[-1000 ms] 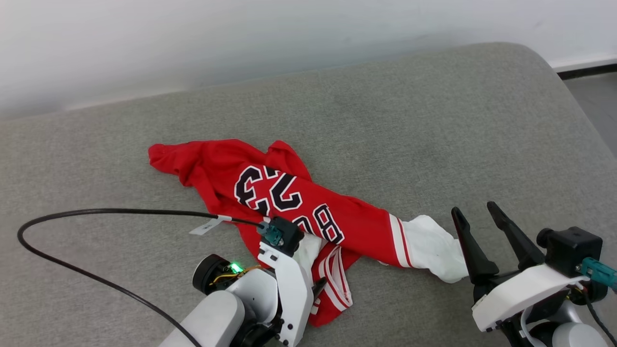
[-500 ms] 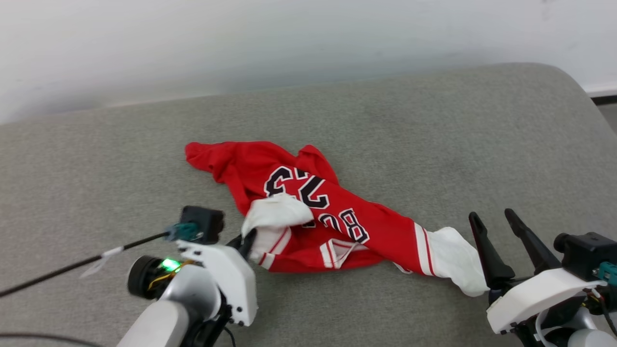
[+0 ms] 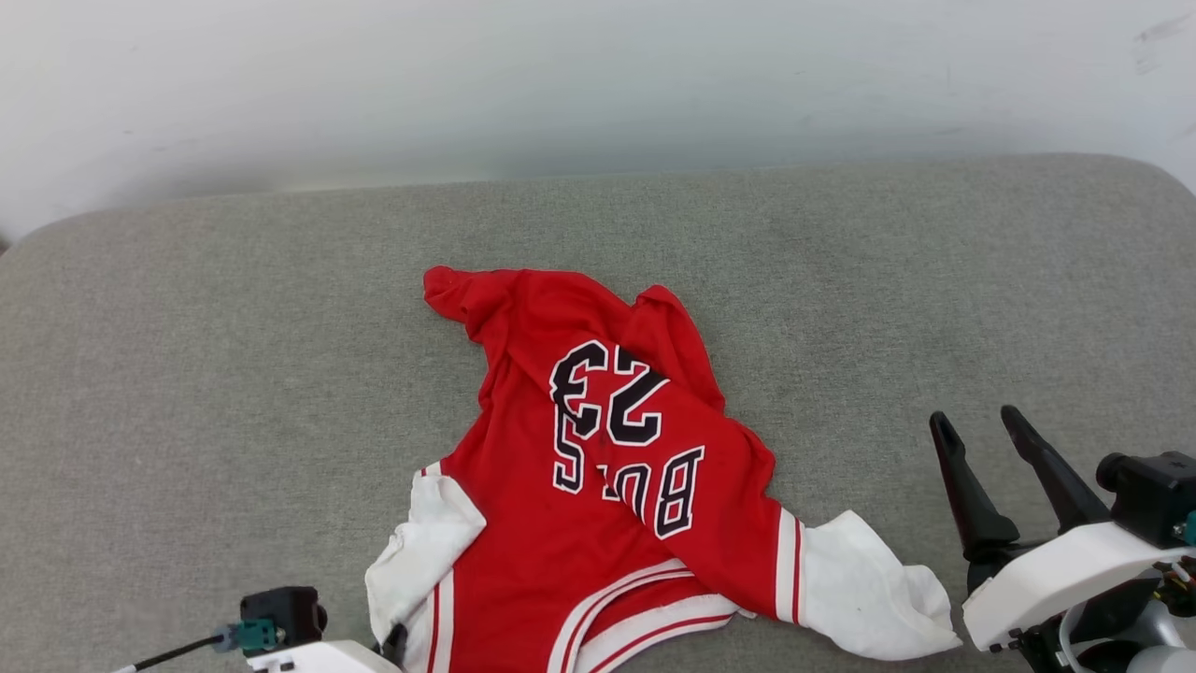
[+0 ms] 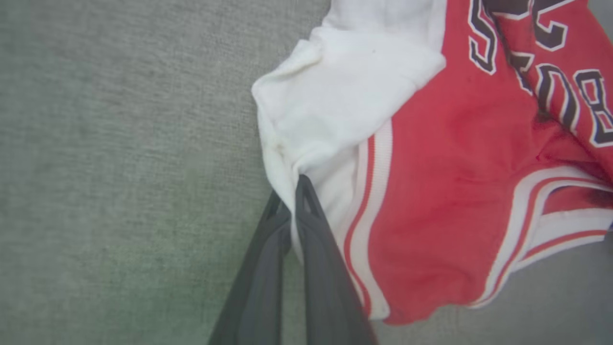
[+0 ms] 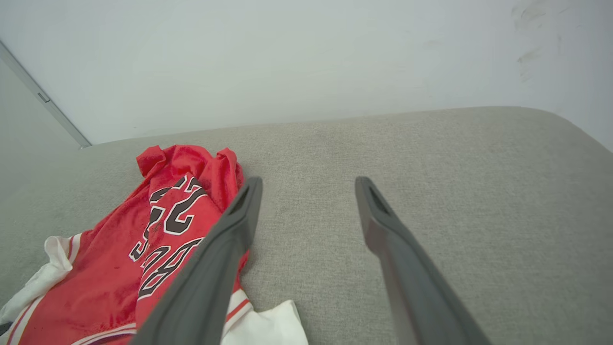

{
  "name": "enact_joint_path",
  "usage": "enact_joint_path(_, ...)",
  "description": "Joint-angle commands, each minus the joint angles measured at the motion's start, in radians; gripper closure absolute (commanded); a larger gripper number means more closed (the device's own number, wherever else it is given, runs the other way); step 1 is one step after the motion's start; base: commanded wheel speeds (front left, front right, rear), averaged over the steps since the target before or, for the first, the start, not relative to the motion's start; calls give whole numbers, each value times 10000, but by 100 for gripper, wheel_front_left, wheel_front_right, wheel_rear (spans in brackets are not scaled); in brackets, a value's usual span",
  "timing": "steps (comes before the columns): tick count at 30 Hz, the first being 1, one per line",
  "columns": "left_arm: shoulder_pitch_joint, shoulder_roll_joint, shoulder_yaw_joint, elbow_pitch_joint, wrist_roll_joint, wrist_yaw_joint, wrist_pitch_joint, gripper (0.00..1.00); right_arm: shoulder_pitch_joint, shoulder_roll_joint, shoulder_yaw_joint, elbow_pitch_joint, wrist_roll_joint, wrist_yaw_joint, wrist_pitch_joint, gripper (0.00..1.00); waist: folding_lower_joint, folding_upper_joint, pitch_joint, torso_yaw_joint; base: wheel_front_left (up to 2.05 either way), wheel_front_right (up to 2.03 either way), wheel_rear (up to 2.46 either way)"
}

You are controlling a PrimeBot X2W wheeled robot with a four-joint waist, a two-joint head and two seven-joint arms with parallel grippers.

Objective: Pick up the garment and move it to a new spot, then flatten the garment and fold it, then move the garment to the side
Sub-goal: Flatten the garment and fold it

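The garment lies crumpled on the grey cushion, red with black "23" lettering upside down. Its hem end points toward the wall. One white sleeve lies at the near left and the other white sleeve at the near right. In the left wrist view my left gripper is shut on the edge of the left white sleeve, with cloth pinched between the fingers. My right gripper stands open to the right of the garment, holding nothing. In its own view the right gripper points over bare cushion, with the garment to its left.
The grey fabric cushion runs wide to both sides of the garment, and its rounded corner lies at the far right. A white wall stands right behind it. The left wrist's camera block and cable sit at the bottom left.
The head view has shifted. My left gripper has drawn the white sleeve back toward the near left, spreading the red body open. The right gripper has stayed open beside the other sleeve.
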Motion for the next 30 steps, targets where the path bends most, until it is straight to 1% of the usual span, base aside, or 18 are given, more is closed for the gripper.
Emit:
enact_joint_path(1, 41, -62, -7, 93, -51, -37, -93, 60, 115, 21, -46, -40, -66, -3, 32, 0, 0, 0, -9, 8, 0, 0, 0)
enact_joint_path(2, 27, -121, -27, 211, -60, -85, -149, 1, 140, 46, -67, -37, -48, -3, 44, 0, 0, 0, -38, 14, 0, 0, 0)
enact_joint_path(4, -92, -193, -64, 398, 9, -163, -389, 0, 178, 63, -105, -47, -82, -2, 87, 0, 0, 0, -116, 5, 0, 0, 0)
enact_joint_path(9, -405, -13, -12, 478, 596, -156, -1337, 0, 407, 112, -199, -38, -49, -3, 218, 0, 0, 0, -479, -68, 0, 0, 0)
enact_joint_path(15, -608, 279, 140, -32, 1310, -130, -2583, 0, 753, 205, -284, -110, 36, -2, 516, 0, 0, 0, -958, -235, 0, 0, 0)
enact_joint_path(20, -812, 498, 88, -729, 1929, -84, -3372, 0, 1129, 286, -454, -319, 125, -3, 1255, 0, 0, 0, -1050, -266, 0, 0, 0)
enact_joint_path(24, -912, 547, 18, -1469, 2325, 76, -3706, 0, 1441, -40, -561, -248, 397, -3, 2606, 0, 0, 0, -1044, -225, 0, 0, 0)
enact_joint_path(30, -764, 581, -133, -2474, 2600, 352, -3525, 0, 1808, -636, -609, 55, 926, -3, 5505, 0, 0, 0, -844, -60, 0, 0, 0)
